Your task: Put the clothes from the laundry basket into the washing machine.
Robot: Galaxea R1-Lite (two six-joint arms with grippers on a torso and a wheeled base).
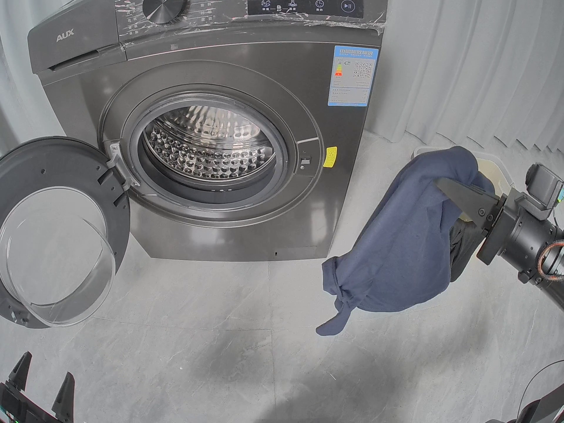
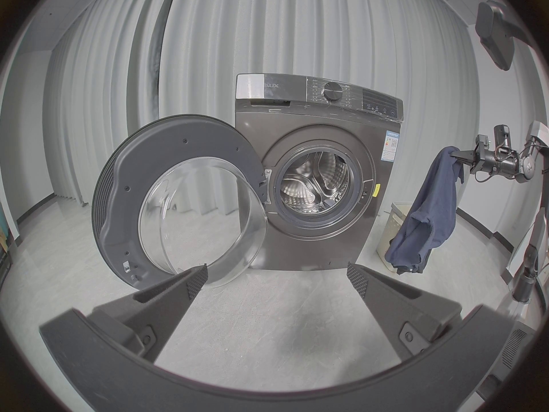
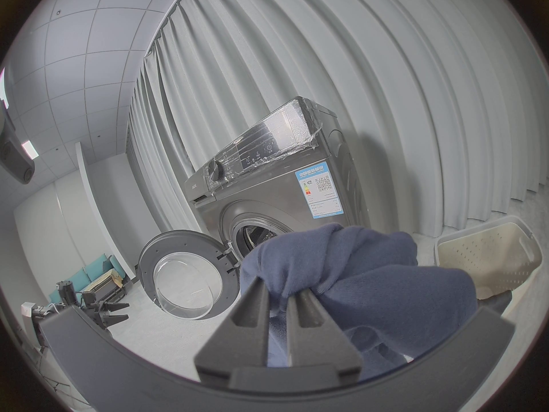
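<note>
Navy-blue cloth garment [image 1: 405, 236] hangs pinched between your right gripper's [image 1: 446, 188] closed fingers by the white perforated plastic laundry basket [image 3: 492, 253], so you're mid-carry; next, swing it into the grey washing machine's [image 1: 235, 60] steel drum [image 1: 208, 142], while your left gripper [image 1: 47, 365] sits low, fingers spread wide.

- Light was bright and even, coming from above.
- Glare sat on the wrap film of the washing machine [image 1: 194, 1].
- Both wrist views curved strongly, with dark corners.
</note>
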